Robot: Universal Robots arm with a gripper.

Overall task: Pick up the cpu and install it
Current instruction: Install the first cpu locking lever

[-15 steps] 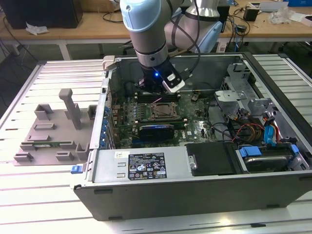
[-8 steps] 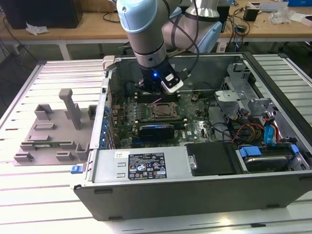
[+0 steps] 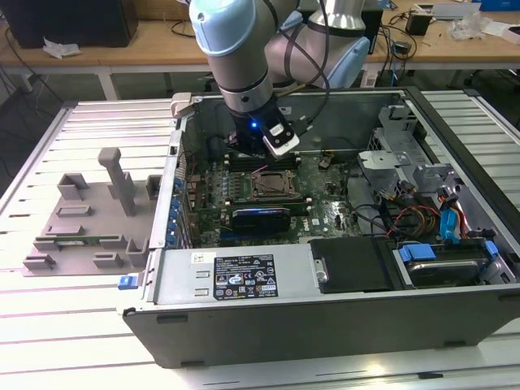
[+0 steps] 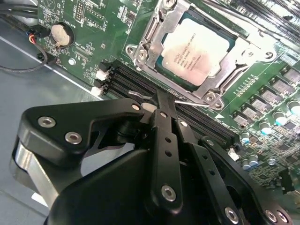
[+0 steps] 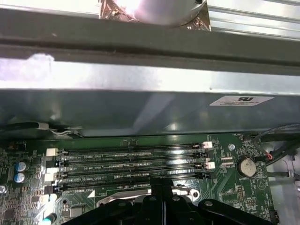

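Hanging over the open computer case (image 3: 325,313), my pincer (image 4: 161,96) sits low above the green motherboard (image 4: 89,28), beside the row of black memory slots (image 5: 133,164) that shows in both wrist views. In the second wrist view my two black fingers (image 4: 164,136) come together at their tips with no gap visible between them, and nothing is held there; the tips end over the edge of the memory slots. The cpu (image 4: 194,51) lies flat in its socket, its pale silver top facing up, ringed by the metal socket frame (image 4: 150,47), which lies around its edges. It rests just past my fingertips, near but not touched by me. A round coin battery (image 4: 62,33) sits on the board off to one side, with a thin bundle of wires (image 4: 33,36) close to it. In the exterior view my arm (image 3: 236,49) reaches down from behind into the case, which lies on its side on the slatted metal tabletop (image 3: 81,325). The socket (image 3: 272,185) appears there as a dark square with a metal border, directly below my wrist. Toward the exterior view's right, the case holds drive bays with blue tabs (image 3: 422,252) and coloured cables. On the exterior view's left, right beside the case, a grey fixture tray (image 3: 81,223) with upright posts rests on the tabletop.
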